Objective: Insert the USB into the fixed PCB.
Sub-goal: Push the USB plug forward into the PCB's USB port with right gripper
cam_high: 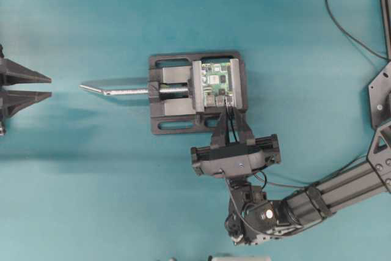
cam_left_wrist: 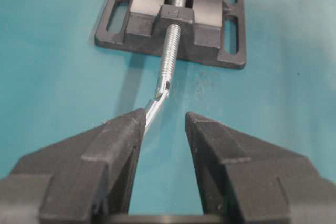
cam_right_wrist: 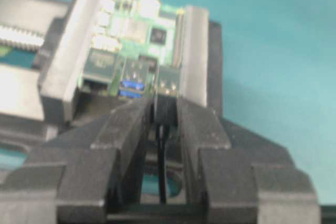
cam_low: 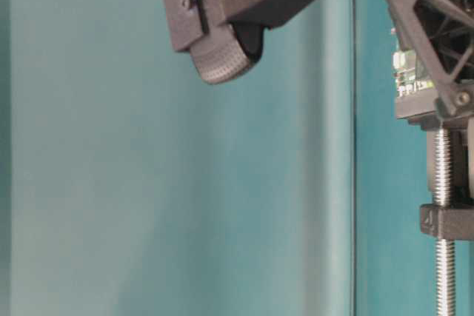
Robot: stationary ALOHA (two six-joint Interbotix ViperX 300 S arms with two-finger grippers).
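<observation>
The green PCB (cam_high: pixel 217 82) (cam_right_wrist: pixel 137 30) is clamped in a black vise (cam_high: pixel 165 111) mid-table. My right gripper (cam_high: pixel 229 109) (cam_right_wrist: pixel 164 109) is shut on the black USB (cam_right_wrist: pixel 165 107) plug, whose front end sits at a silver port on the board's near edge. The metal tip is hidden. Its thin cable (cam_right_wrist: pixel 162 166) runs back between the fingers. At the far left edge my left gripper (cam_high: pixel 47 87) (cam_left_wrist: pixel 164 121) stands open with nothing in it, pointing at the tip of the vise's silver handle (cam_high: pixel 113 89) (cam_left_wrist: pixel 156 103).
The vise's threaded screw (cam_left_wrist: pixel 172 40) points toward the left gripper. A thin black cable (cam_high: pixel 342 19) curves across the back right of the teal table. The right arm's base brackets (cam_high: pixel 382 120) stand at the right edge.
</observation>
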